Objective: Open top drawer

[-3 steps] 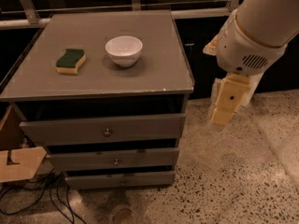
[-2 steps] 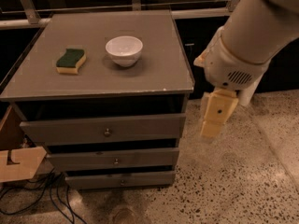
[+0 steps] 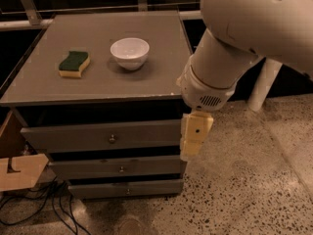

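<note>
The top drawer [image 3: 73,137] is the tallest grey front of three in the cabinet, with a small round metal knob [image 3: 112,138] at its centre. It looks closed, with a dark gap above it under the cabinet top. My gripper [image 3: 194,137] hangs from the big white arm and points down. It sits at the right end of the top drawer's front, well to the right of the knob and apart from it. It holds nothing that I can see.
Two slimmer grey drawers [image 3: 146,168] [image 3: 151,187] lie below. On the cabinet top [image 3: 161,77] are a green-and-yellow sponge [image 3: 74,64] and a white bowl [image 3: 129,53]. A cardboard piece [image 3: 19,173] and cables [image 3: 29,207] lie at the lower left. A white pole [image 3: 261,87] stands at the right.
The arm has swung left and nearer the cabinet. The gripper has moved from beside the cabinet's right side to the right end of the top drawer's front.
</note>
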### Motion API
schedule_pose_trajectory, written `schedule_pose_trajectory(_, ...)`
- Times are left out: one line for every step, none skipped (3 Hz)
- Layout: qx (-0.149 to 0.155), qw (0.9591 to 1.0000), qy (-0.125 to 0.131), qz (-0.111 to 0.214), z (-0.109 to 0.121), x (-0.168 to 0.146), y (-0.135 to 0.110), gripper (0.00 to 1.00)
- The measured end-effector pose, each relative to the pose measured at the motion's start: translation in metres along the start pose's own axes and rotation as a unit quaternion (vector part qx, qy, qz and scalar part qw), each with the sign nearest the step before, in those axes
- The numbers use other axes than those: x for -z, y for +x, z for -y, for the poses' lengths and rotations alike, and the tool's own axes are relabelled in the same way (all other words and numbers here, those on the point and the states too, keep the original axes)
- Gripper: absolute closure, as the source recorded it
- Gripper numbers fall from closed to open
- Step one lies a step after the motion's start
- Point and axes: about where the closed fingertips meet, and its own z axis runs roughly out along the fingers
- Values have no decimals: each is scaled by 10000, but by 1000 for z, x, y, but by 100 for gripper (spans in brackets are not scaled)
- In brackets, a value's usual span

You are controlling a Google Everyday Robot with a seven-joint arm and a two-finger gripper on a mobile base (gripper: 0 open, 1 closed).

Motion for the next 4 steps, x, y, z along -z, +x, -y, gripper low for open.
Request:
schedule_pose_trajectory(32, 9999, -101, 112, -9, -8, -4, 0)
schedule_pose_trajectory(66, 9992, -340, 211, -27, -46, -23, 0)
schedule_pose_trajectory(223, 9983, -478, 241, -31, -79, -44, 0)
schedule_pose_trajectory(390, 9975, -539, 224, -26, -103, -58, 0)
